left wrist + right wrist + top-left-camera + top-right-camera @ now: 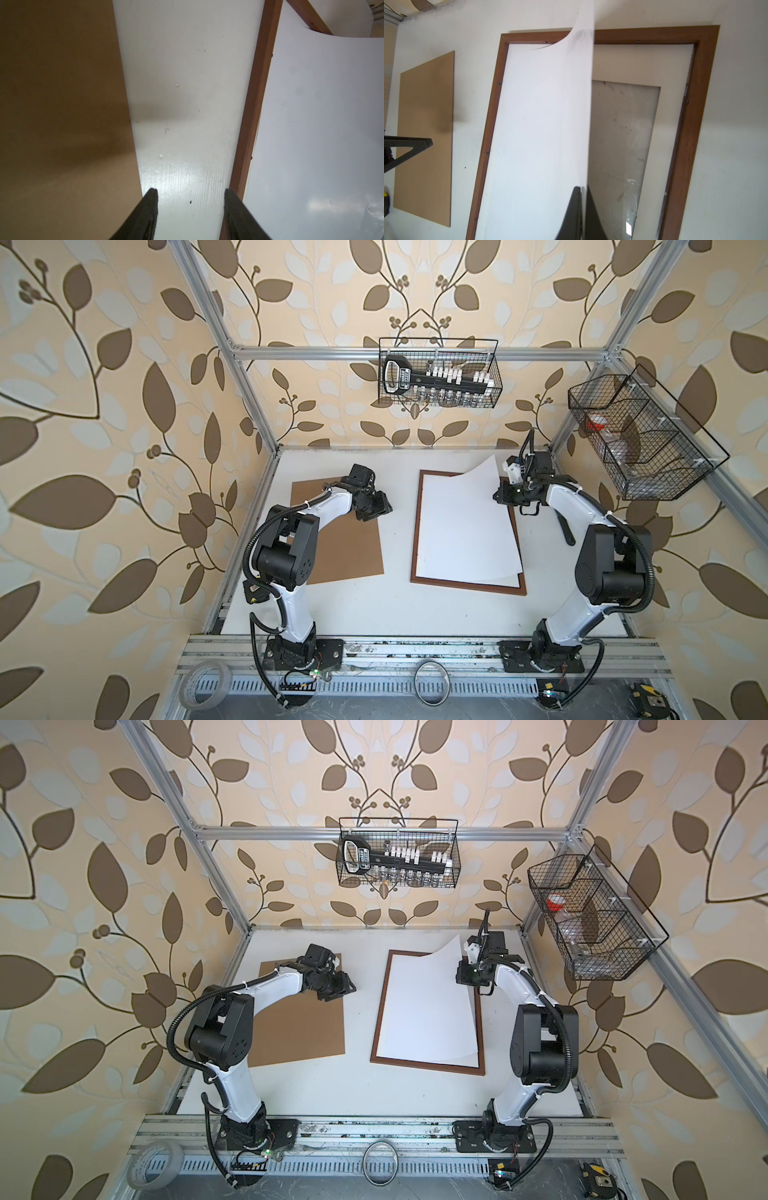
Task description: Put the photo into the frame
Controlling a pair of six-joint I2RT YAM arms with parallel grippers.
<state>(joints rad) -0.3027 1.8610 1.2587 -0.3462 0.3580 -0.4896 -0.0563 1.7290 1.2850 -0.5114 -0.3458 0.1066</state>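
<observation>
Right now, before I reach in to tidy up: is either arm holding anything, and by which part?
The right gripper pinches the photo by its lifted right edge, toward the far end. The left gripper is open and holds nothing.

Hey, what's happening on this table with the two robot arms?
The right gripper is shut on one edge of the photo, a large paper sheet showing only its white back. It holds that side raised while the rest lies curved over the thin reddish-brown wooden frame. The photo is not yet flat inside the frame. The left gripper hangs open and empty over the white table, between the frame and a plain brown backing board.
</observation>
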